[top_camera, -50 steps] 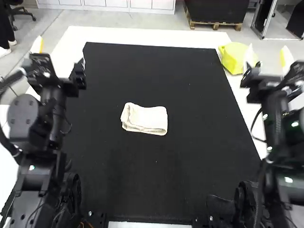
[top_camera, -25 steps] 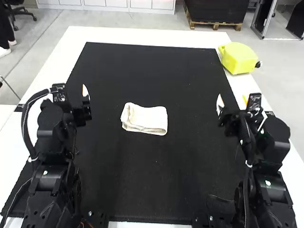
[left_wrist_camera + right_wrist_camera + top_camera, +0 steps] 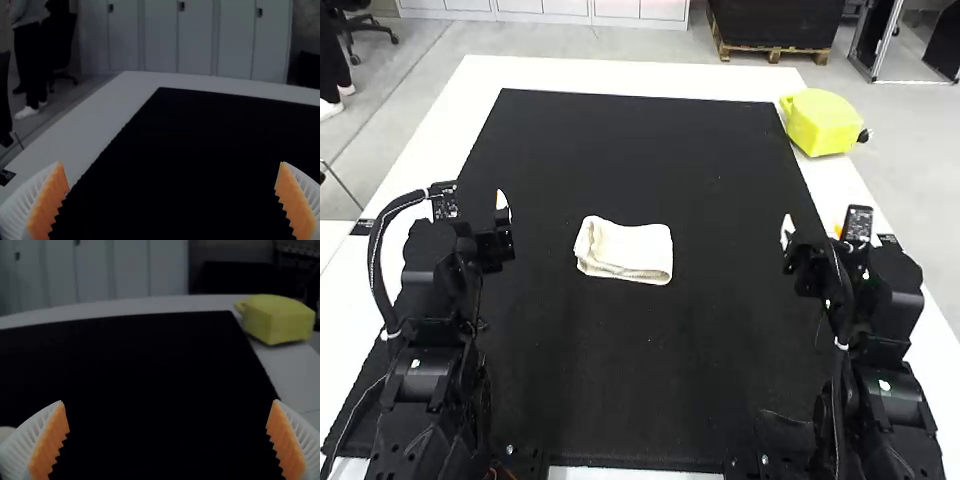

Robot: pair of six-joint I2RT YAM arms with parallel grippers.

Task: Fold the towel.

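Observation:
The white towel (image 3: 626, 250) lies folded into a small, thick rectangle near the middle of the black mat, its layered edge showing along the near side. Off to its left in the high view is my left gripper (image 3: 502, 202), and my right gripper (image 3: 787, 230) is off to its right, both apart from the towel. In the left wrist view, the left gripper (image 3: 172, 165) is open with its orange pads wide apart. The right wrist view has the right gripper (image 3: 168, 402) open too, nothing between its pads.
The black mat (image 3: 650, 140) covers most of the white table (image 3: 620, 75). A yellow container (image 3: 822, 122) stands on the white border at the far right, beyond the right arm.
Both arms have come down lower over the table, and the right gripper has also come inward to the left. During the last half second they shifted only slightly. The towel has stayed put.

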